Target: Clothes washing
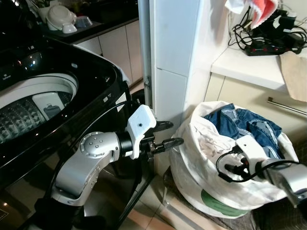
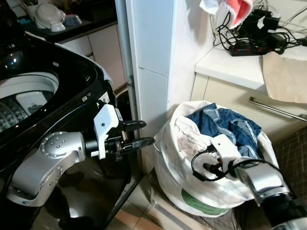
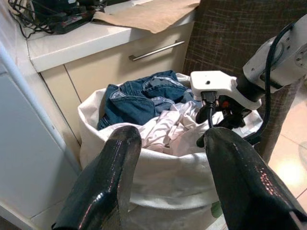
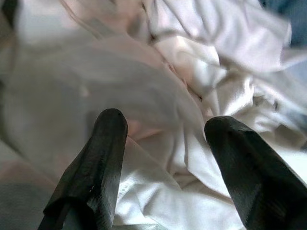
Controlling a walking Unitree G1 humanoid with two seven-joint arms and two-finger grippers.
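Right hand (image 4: 163, 129) is nearest the laundry, dipped into the mouth of the white laundry bag (image 1: 201, 177) with its black fingers (image 4: 108, 143) spread apart and empty, pale white clothes (image 4: 211, 91) bunched directly under and between them, not yet gripped. So the target lies straight ahead and below this hand; a short push down and a close looks like the next move. Left hand (image 1: 168, 134) hangs just beside the bag's outer wall on the washer side, fingers (image 3: 115, 163) also parted, holding nothing, pointing across at the bag; it is near but outside the rim, so the right arm is better placed for the pick. Further into the bag, blue jeans (image 1: 244, 122) sit on top toward the cabinet side, beyond the white pile. Washing machine (image 1: 62, 100) stands open to the robot's left, drum (image 1: 29, 110) visible, well apart from the bag, so any grabbed item needs a carry leftward. Behind, a desk (image 1: 254, 67) holds a power strip (image 1: 273, 45) and cables.
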